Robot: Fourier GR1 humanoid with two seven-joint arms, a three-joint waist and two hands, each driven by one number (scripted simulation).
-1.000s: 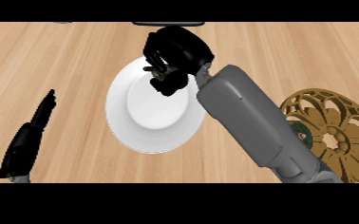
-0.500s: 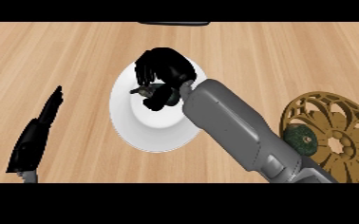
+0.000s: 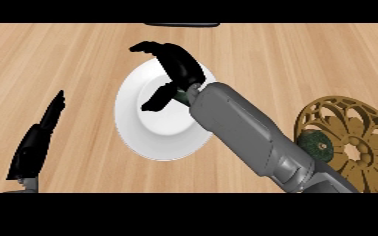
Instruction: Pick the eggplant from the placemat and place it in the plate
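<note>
Hovering over plate (image 3: 148, 135): right robot hand (image 3: 179, 67), fingers spread | plate's contents unclear | left robot hand (image 3: 33, 145) straight-fingered

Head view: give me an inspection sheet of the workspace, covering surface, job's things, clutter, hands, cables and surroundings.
Surface: wooden counter.
Job's things: white plate mid-counter; gold placemat at the right; eggplant not clearly seen, possibly hidden under the right hand.
Clutter: dark green round thing on the placemat beside the forearm; cannot tell what it is.
Hands: right hand open over the plate; left hand open, resting at the left edge.
Cables: nothing seen.
Surroundings: dark thing at the far edge.
</note>
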